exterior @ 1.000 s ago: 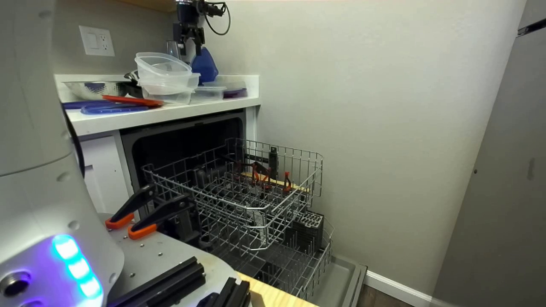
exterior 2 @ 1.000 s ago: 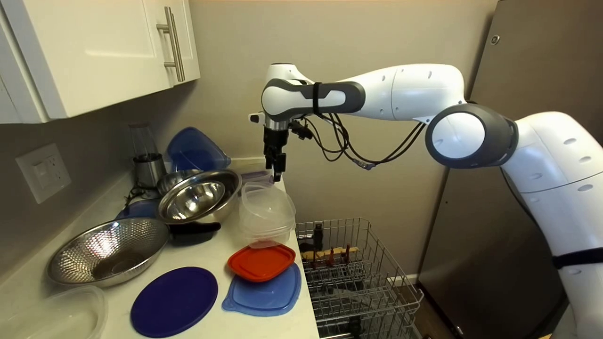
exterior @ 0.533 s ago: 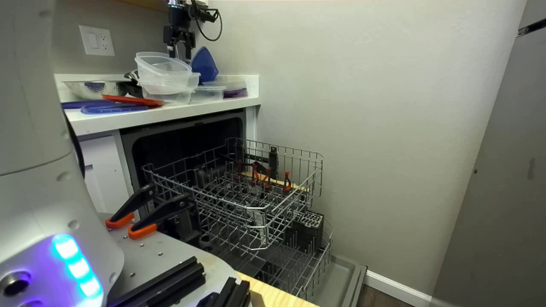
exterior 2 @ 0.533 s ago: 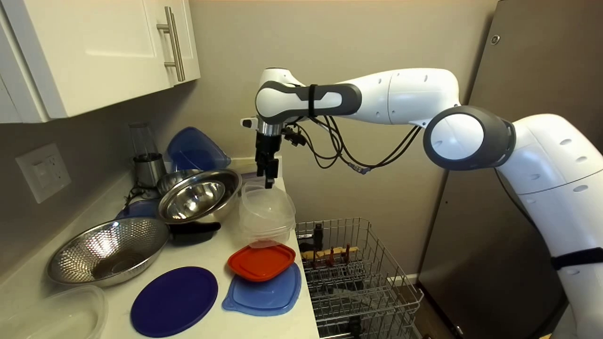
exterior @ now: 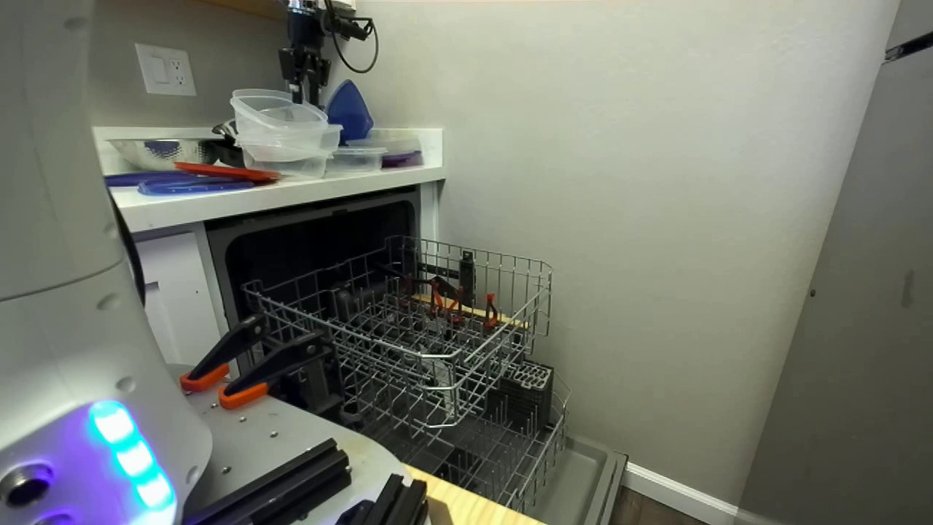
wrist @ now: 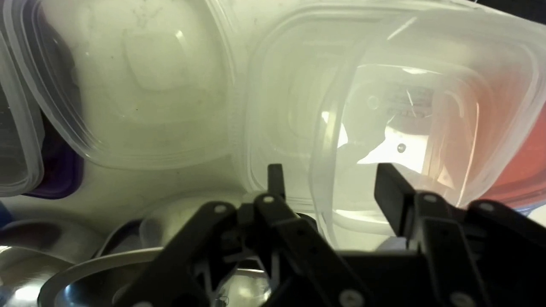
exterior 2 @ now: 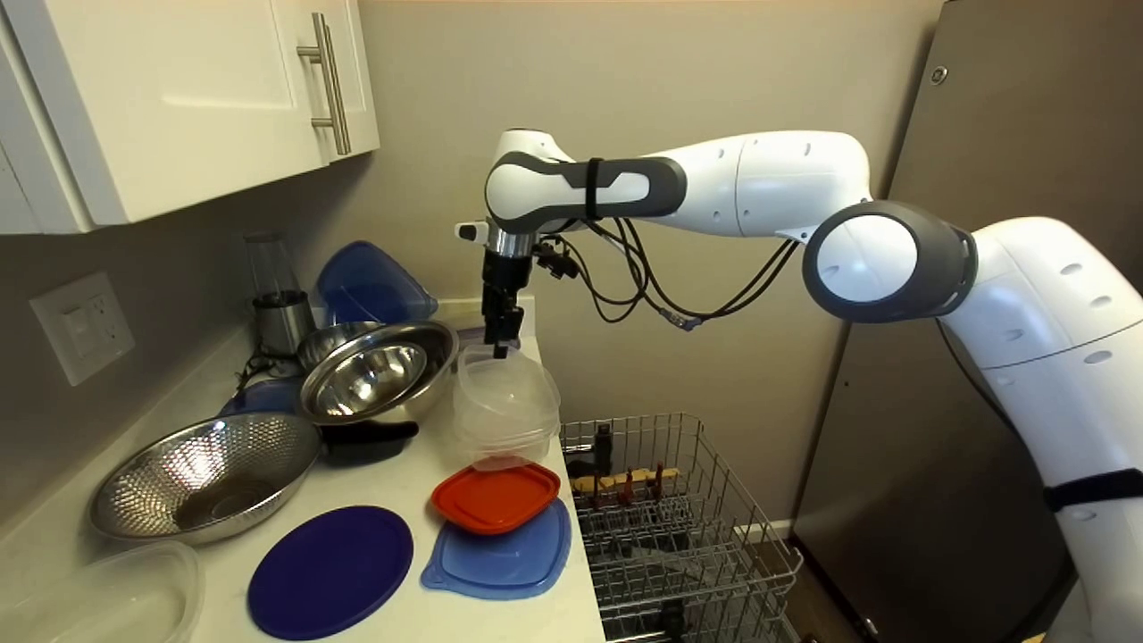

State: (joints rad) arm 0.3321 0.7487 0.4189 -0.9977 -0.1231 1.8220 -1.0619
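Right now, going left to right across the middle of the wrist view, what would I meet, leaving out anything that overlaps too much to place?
Flat-lying clear container → lower stacked container → tilted clear container → red lid.

1. On the white counter (exterior 2: 446, 621): perforated steel colander (exterior 2: 205, 478), upright; near it, round dark blue lid (exterior 2: 330, 572), flat.
2. Red lid (exterior 2: 496, 497) partly over lighter blue lid (exterior 2: 507, 561), by the counter's front edge.
3. Tilted large steel bowl (exterior 2: 439, 362) with smaller steel bowl (exterior 2: 366, 384) inside; just below, black handle (exterior 2: 375, 432).
4. Farther back, blender (exterior 2: 284, 323); near it, blue plastic piece (exterior 2: 371, 281) standing at a tilt.
5. Above the counter, white cabinet (exterior 2: 205, 98) with bar handle (exterior 2: 331, 85); beneath, switch-and-outlet plate (exterior 2: 82, 328).
6. Open dishwasher (exterior: 579, 488), upper rack (exterior: 441, 356) pulled out with red pegs (exterior: 490, 311) and yellow strip (exterior 2: 612, 482) inside; in lower rack (exterior: 503, 437), dark cutlery basket (exterior: 526, 397).
7. Tall gray panel (exterior 2: 911, 402) beside beige wall (exterior 2: 625, 62).
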